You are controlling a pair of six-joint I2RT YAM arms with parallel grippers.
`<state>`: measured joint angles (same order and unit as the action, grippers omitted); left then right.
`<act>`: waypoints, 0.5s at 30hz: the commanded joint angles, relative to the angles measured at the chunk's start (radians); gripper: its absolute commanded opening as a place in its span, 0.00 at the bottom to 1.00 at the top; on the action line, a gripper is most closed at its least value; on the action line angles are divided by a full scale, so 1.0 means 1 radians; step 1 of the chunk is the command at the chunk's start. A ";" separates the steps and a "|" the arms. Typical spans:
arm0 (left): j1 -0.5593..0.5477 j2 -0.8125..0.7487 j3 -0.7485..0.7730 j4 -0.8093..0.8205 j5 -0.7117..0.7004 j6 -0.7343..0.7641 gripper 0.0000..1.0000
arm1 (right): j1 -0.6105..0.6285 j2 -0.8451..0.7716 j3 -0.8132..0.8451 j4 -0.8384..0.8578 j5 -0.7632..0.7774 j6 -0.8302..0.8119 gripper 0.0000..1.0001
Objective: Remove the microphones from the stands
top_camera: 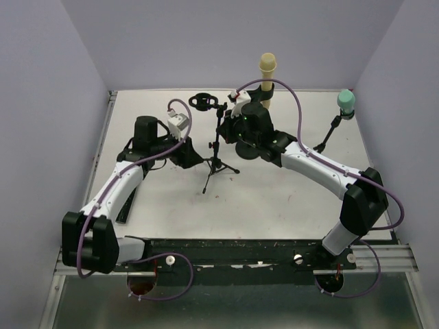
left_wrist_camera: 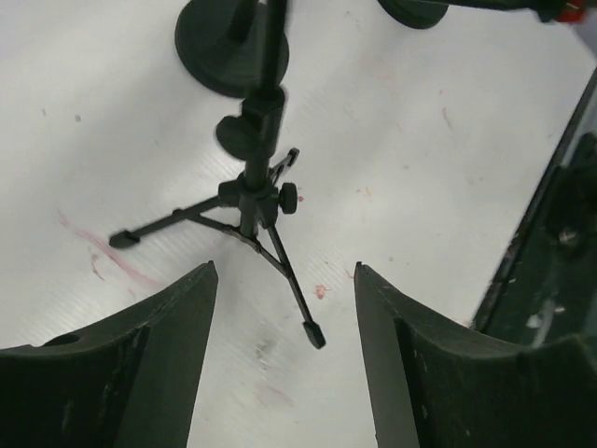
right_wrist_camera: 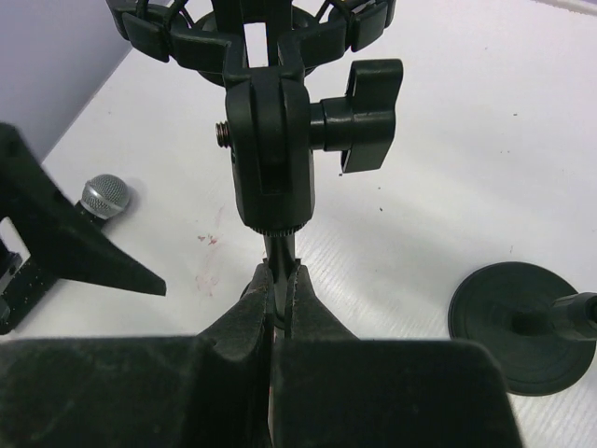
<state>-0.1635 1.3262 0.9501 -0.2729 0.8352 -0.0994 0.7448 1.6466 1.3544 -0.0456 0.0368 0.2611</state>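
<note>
1. Three mics counted: beige mic standing tall at the back, teal mic over on the right, silver mic down low by the table.
2. Three stands too: one tripod mid-table with a ring mount on top, plus two round-base stands carrying the beige and teal ones. Both round bases show up in the left wrist view, just past the tripod.
3. Two arms, two grippers.
4. Silver mic = the task one. Off the tripod, sitting at the left of the right wrist view, body half hidden behind a dark wedge. Can spot its dark body from above, under the left arm. Mount ring looks empty from up there.
5. Right gripper pinched tight on the tripod pole, just under the mount's knob joint.
6. Left gripper spread apart, nothing between the fingers, hanging over bare table near the tripod legs.
7. Other stuff: purple cables looping off both arms, a few pink smudges on the table.
</note>
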 commanded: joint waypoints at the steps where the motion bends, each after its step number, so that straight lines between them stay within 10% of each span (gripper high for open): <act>1: -0.123 -0.116 -0.077 0.124 -0.136 0.504 0.67 | 0.001 -0.024 0.020 0.059 -0.021 0.012 0.01; 15: -0.237 0.036 0.021 0.182 -0.269 0.914 0.54 | -0.001 -0.025 0.011 0.066 -0.029 0.018 0.01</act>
<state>-0.3885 1.3251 0.9234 -0.1230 0.6083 0.7029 0.7448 1.6466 1.3544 -0.0452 0.0280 0.2626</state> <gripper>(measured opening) 0.570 0.025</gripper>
